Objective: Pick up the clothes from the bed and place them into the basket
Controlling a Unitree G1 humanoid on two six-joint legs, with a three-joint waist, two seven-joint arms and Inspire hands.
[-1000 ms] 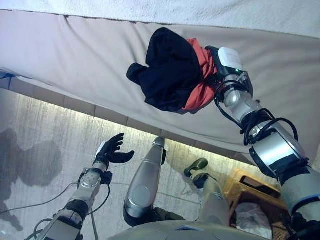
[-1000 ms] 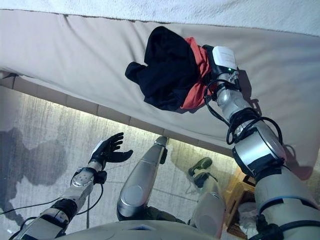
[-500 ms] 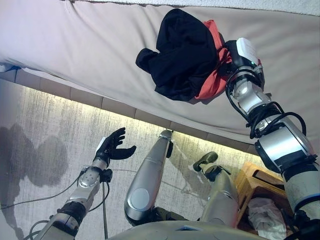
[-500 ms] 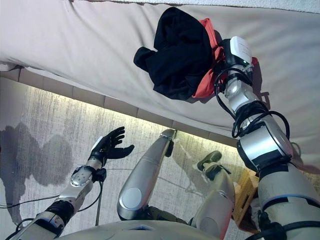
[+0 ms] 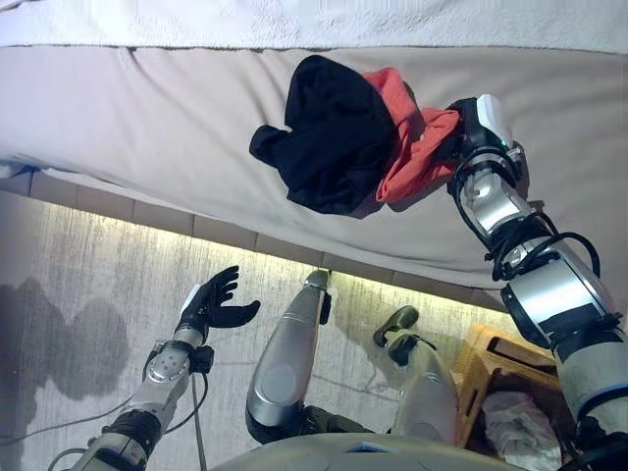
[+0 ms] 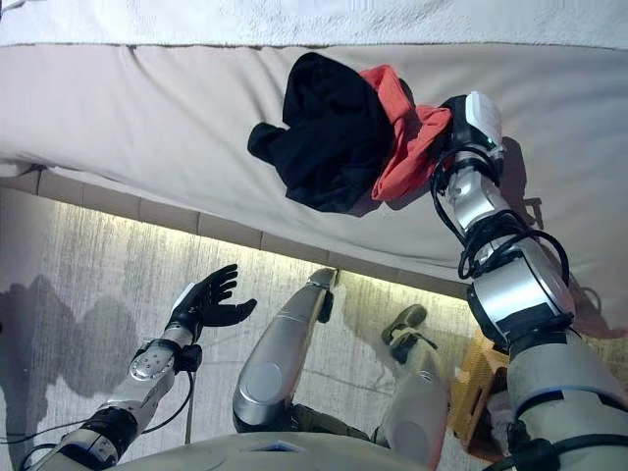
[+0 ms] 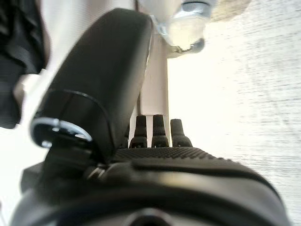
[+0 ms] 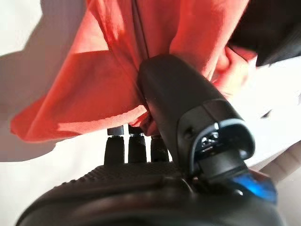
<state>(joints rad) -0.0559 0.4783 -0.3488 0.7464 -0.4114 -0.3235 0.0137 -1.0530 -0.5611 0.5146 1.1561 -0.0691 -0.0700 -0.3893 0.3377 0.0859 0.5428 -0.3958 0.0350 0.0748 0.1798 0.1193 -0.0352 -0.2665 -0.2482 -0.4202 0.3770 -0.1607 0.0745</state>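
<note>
A black garment [image 5: 329, 137] and a red garment [image 5: 407, 147] lie bunched together on the beige bed [image 5: 147, 108]. The red one sits to the right of the black one and partly under it. My right hand [image 5: 464, 126] is at the red garment's right edge. In the right wrist view its thumb [image 8: 183, 108] and fingers pinch a fold of the red cloth [image 8: 94, 84]. My left hand [image 5: 211, 304] hangs open and empty over the floor, below the bed's edge; it also shows in the left wrist view [image 7: 141, 179].
A wicker basket [image 5: 476, 361] stands on the floor at the lower right, with a white cloth [image 5: 510, 427] in it. A white blanket [image 5: 294, 20] runs along the far side of the bed. A lit strip runs under the bed's edge.
The camera has shifted. My right hand has closed on the red garment. My left hand has stayed put.
</note>
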